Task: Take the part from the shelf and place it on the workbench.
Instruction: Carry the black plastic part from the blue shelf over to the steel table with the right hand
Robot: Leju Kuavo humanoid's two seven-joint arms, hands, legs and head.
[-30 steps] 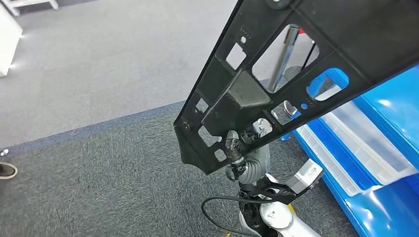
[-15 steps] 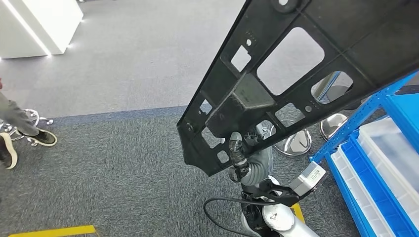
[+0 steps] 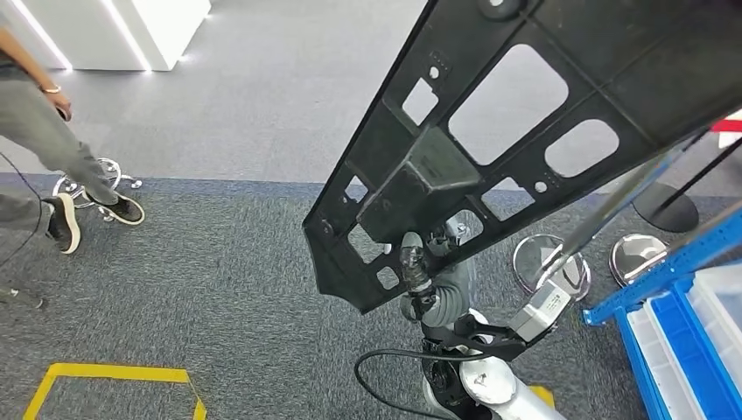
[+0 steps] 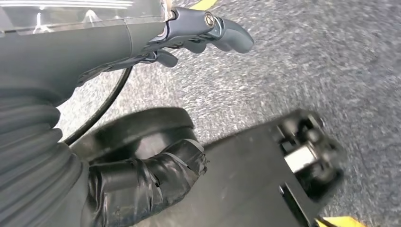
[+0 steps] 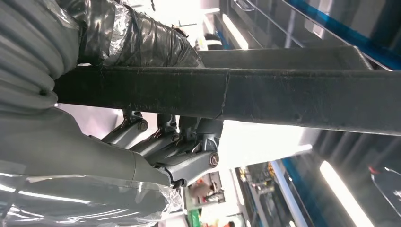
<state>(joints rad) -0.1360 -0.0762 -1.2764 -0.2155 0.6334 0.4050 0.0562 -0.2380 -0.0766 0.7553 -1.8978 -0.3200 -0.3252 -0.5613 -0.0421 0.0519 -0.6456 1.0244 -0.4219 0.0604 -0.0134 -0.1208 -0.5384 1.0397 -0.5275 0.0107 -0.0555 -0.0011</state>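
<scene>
Head view: right robot hand (image 3: 418,269) grips black part (image 3: 525,131); left robot hand (image 4: 142,179) state unclear; no legible writing.

The head view is looking steeply down at the carpet (image 3: 219,289). Both wrist views are sitting very close behind their hands, and the right one is sharing the black part (image 3: 525,131) (image 5: 236,97) with the head view.

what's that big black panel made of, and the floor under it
Black panel: looks like moulded plastic, matte and slightly grainy, with moulded cut-outs and a raised boxy boss; painted metal can't be ruled out. Floor: short-pile carpet, dark grey speckled nearer the robot, lighter grey farther off.
</scene>
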